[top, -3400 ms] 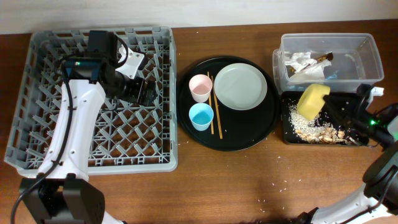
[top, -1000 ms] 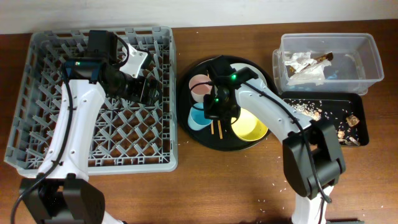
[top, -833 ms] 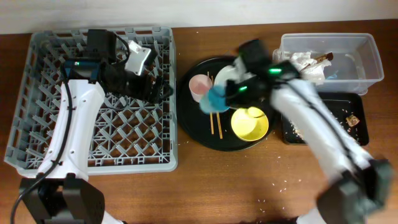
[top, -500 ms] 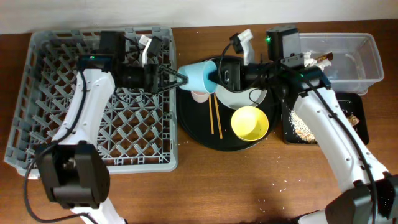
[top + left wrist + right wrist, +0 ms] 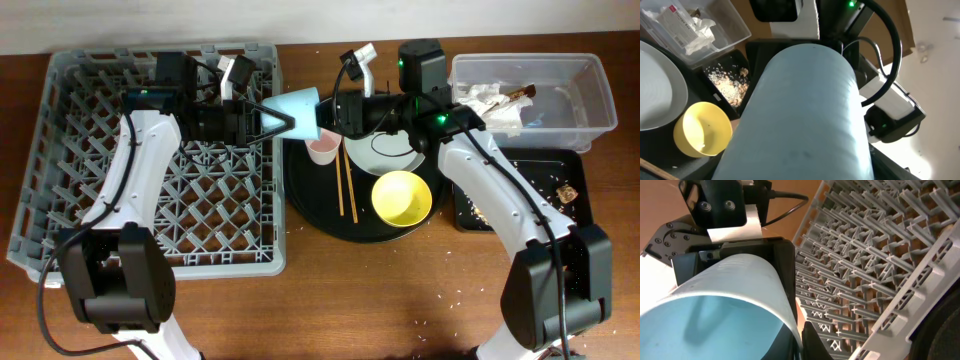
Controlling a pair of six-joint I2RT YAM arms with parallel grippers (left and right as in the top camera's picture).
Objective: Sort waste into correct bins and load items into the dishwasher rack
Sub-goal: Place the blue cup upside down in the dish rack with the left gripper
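Note:
The blue cup hangs on its side in the air between both grippers, over the gap between the grey dishwasher rack and the round black tray. My right gripper is shut on its rim, pinching the wall. My left gripper has its fingers against the cup's base end. The cup fills the left wrist view and hides those fingers. On the round tray lie the pink cup, chopsticks, yellow bowl and the plate, partly under my right arm.
The clear tub at the back right holds white tissue and a brown-gold wrapper. In front of it the shallow black tray holds beige scraps. Crumbs dot the table near the front edge. The rack's pegs hold nothing.
The blue cup has shifted left and slightly back toward the rack, carried by my right gripper. My left gripper's fingers have narrowed round the cup's base end.

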